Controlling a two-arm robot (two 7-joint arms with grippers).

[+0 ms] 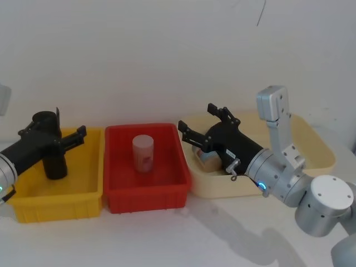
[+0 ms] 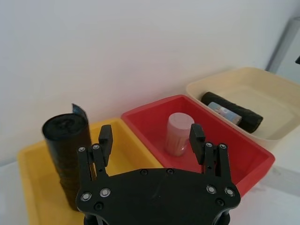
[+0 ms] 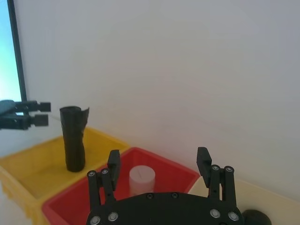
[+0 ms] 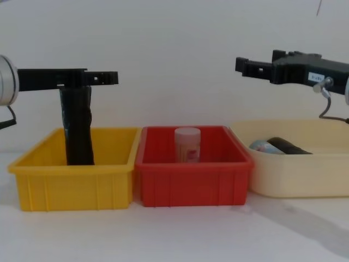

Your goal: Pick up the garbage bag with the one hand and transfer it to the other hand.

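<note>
The fingers (image 1: 78, 135) of the left gripper (image 1: 54, 133), on the green-lit arm, stand apart and empty above the yellow plastic bin (image 1: 33, 206) in the head view, level with the top of a slim black roll with a flared rim (image 1: 54, 164) that stands upright in that bin. The right gripper (image 1: 201, 123), on the blue-lit arm, hangs with its fingers also apart over the near-left part of the cream plastic bin (image 1: 325, 153), hiding most of what lies under it. Between the two bins sits a red plastic bin (image 1: 147, 197) holding a pale upright cylindrical jar (image 1: 143, 153), all on a white surface (image 1: 167, 239). In the left wrist view, the slim roll stands outside one of the spread fingers, not between them. The thick black crinkly roll of garbage bag (image 2: 236, 112) lies on its side in the far cream bin, well apart from these fingers. The right wrist view shows this gripper's fingers spread, with one end of the garbage bag below and beside them, not between them. From the chest view both grippers reach level above the bins, and the garbage bag rests in the cream bin under the right gripper, clear of its fingers.
</note>
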